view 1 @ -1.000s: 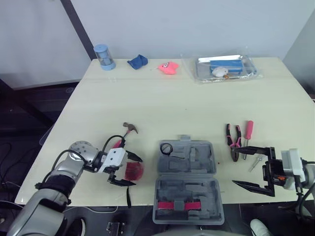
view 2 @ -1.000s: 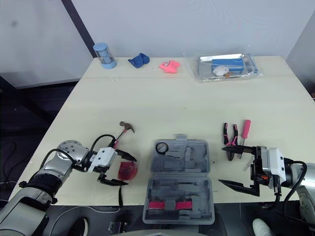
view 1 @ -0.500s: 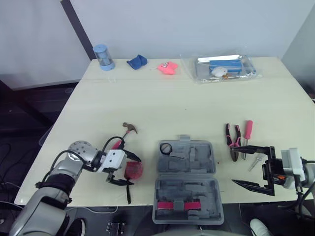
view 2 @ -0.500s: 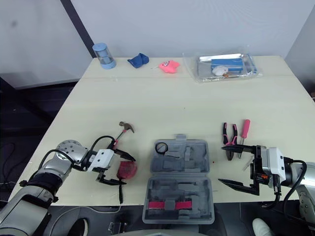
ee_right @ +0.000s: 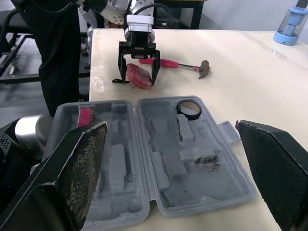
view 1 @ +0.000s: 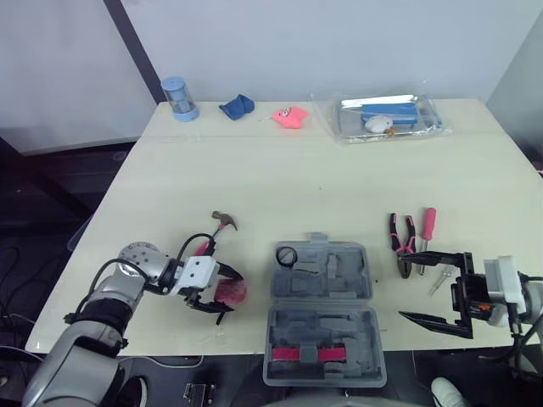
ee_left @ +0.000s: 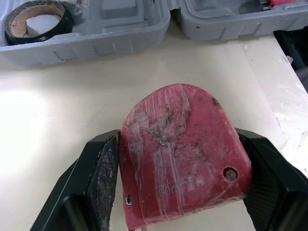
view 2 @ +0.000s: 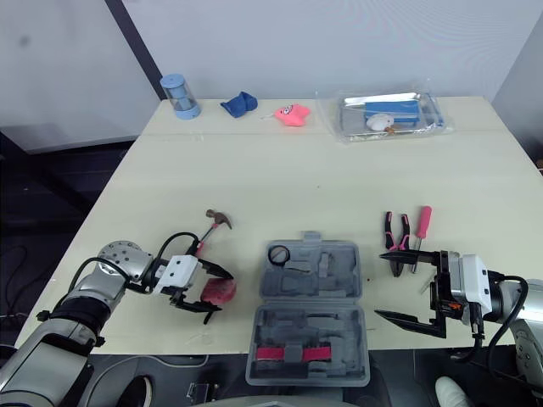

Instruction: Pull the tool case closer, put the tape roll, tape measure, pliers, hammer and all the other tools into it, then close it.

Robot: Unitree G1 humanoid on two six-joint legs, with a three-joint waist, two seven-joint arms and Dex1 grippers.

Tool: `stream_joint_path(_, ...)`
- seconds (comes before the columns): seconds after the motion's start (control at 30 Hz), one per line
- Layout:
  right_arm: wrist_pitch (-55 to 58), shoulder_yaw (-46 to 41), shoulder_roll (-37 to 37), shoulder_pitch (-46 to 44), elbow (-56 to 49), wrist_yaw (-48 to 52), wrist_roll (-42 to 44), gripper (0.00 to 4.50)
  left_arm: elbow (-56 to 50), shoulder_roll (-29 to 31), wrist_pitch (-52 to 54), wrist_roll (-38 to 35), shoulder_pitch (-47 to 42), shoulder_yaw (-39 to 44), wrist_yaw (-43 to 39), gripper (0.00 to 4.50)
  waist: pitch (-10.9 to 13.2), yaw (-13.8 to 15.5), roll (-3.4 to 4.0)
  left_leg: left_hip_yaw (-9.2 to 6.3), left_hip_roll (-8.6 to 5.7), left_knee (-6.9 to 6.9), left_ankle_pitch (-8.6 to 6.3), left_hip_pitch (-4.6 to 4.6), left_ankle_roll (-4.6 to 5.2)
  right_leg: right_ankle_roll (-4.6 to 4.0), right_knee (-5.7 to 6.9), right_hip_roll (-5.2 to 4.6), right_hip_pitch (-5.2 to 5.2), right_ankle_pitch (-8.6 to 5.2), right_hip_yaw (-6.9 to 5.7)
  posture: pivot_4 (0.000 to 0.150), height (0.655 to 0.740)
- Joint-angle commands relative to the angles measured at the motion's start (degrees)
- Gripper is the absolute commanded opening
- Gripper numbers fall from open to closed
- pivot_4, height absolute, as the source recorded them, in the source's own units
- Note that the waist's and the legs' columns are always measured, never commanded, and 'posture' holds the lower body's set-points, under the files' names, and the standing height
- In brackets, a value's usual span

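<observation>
The grey tool case lies open near the table's front edge, with the black tape roll in its far left pocket. Left of the case, my left gripper is shut on the red tape measure, which rests on the table. The pink-handled hammer lies just beyond that gripper. Pink-handled pliers and a pink screwdriver lie right of the case. My right gripper stands open beside the case, nothing between its fingers.
At the table's far edge stand a blue cylinder, a blue cloth, a pink toy and a clear plastic tray. A small silver piece lies near my right gripper.
My left gripper's fingers, wide apart around the tape measure a second ago, have closed onto it. The right gripper has not moved.
</observation>
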Motion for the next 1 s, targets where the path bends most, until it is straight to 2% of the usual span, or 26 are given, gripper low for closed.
stream_joint_path(0.03,-0.3,-0.1,-0.3,0.2,-1.2,-0.1,0.7,4.5,-2.0,0.7,0.3,-0.8,0.9,0.7,-3.0,2.94,0.0,0.0,0.0,0.0,0.0,0.0,0.0,0.0,0.0,0.0,0.0,0.0,0.0,0.0,0.0,0.15,0.74)
stream_joint_path(0.4,-0.4,0.3,-0.4,-0.2,-0.9,0.0,0.6,4.5,-4.5,1.5,3.3,-1.5,2.5,1.7,-3.0,2.94,0.0,0.0,0.0,0.0,0.0,0.01,0.0,0.0,0.0,0.0,0.02,0.01,0.0,0.0,0.0,0.15,0.74)
stream_joint_path(0.47,-0.4,0.3,-0.5,-0.2,-0.7,0.1,0.6,4.5,-4.7,1.5,3.1,-1.2,2.8,2.1,-2.8,3.98,0.0,0.0,0.0,0.0,0.0,0.01,0.0,0.0,0.0,0.0,0.03,0.01,-0.01,0.0,0.0,0.15,0.74)
stream_joint_path(0.5,-0.4,0.4,-0.5,-0.3,-0.7,0.1,0.6,4.5,-4.7,1.5,2.8,-1.3,2.9,2.3,-2.6,4.28,0.0,0.0,0.0,0.0,0.0,0.01,0.0,0.0,0.0,0.0,0.03,0.01,-0.01,0.0,0.0,0.15,0.74)
stream_joint_path(0.53,-0.4,0.4,-0.5,-0.3,-0.6,0.1,0.6,4.5,-4.8,1.4,2.6,-1.4,3.0,2.5,-2.6,4.4,0.0,0.0,0.0,0.0,0.0,0.01,0.0,0.0,0.0,0.0,0.03,0.01,-0.01,0.0,0.0,0.15,0.74)
stream_joint_path(0.77,-0.6,0.3,-0.5,-0.4,-0.3,0.3,0.5,4.5,-4.9,1.2,4.3,-2.4,3.5,3.5,-3.0,4.4,0.0,0.1,0.0,0.0,0.0,0.02,0.0,0.0,0.0,0.0,0.05,0.0,-0.01,0.0,0.0,0.15,0.74)
stream_joint_path(1.0,-0.8,0.3,-0.4,-0.1,-0.3,0.2,0.4,4.5,-7.6,1.8,11.3,-7.5,4.0,4.1,-3.0,4.4,0.0,0.0,0.0,0.0,0.0,0.04,0.0,0.0,0.0,0.0,0.08,0.0,-0.01,0.0,0.0,0.15,0.74)
